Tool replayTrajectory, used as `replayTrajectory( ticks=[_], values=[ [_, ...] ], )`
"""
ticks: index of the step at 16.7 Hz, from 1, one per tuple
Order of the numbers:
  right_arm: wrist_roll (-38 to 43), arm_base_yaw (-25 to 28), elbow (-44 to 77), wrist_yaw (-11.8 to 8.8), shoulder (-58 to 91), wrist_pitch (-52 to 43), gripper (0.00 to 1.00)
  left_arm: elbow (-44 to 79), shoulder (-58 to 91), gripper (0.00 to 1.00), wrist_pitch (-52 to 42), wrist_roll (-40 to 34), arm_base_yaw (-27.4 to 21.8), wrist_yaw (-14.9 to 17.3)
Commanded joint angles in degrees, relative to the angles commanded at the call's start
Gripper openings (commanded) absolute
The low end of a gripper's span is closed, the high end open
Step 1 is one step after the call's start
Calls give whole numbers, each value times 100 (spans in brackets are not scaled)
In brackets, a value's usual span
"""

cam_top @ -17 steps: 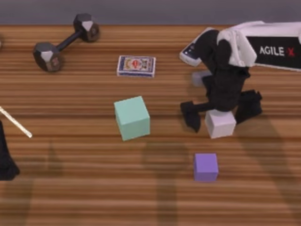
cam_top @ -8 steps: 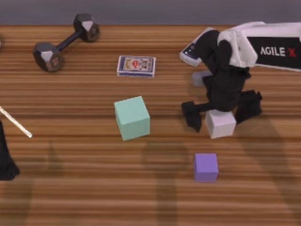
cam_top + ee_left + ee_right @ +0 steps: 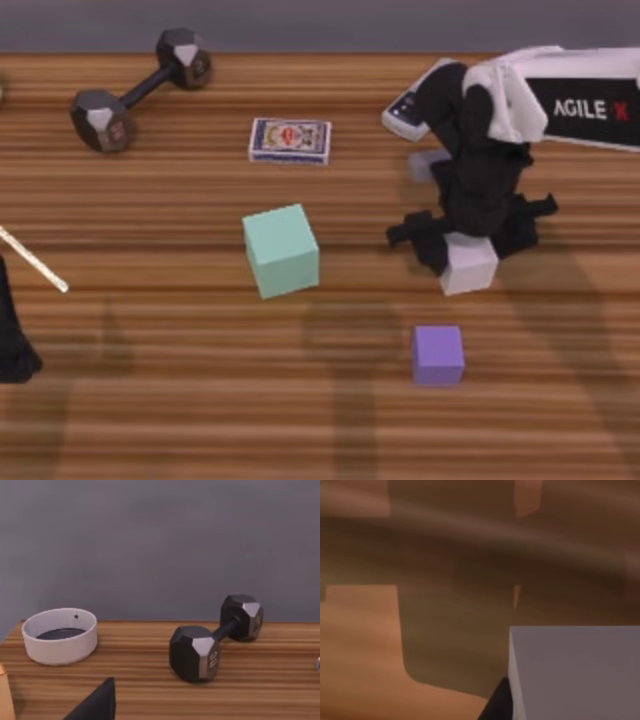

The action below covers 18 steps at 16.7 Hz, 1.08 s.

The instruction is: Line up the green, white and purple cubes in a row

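Fingers of my right gripper seem clenched on the white cube, right of centre; rigid, light, flat-sided, so opposite faces suit gripping.

I count three cubes: one green cube, one white cube, one purple cube; also one dumbbell, one card box, one white bowl.
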<state>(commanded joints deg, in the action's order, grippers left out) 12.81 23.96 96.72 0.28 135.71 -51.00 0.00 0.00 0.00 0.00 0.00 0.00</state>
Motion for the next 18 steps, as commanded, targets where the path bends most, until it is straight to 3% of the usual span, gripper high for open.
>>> replayTrajectory(
  ticks=[2,11,18],
  values=[
    [0,0,0,0,0,0,0,0,0,100,0,0,0,0],
    [-15,6,46,27,-141,-66,0,0,0,100,0,0,0,0],
    [-28,53,701,19,-521,-1135,0,0,0,100,0,0,0,0]
  ],
)
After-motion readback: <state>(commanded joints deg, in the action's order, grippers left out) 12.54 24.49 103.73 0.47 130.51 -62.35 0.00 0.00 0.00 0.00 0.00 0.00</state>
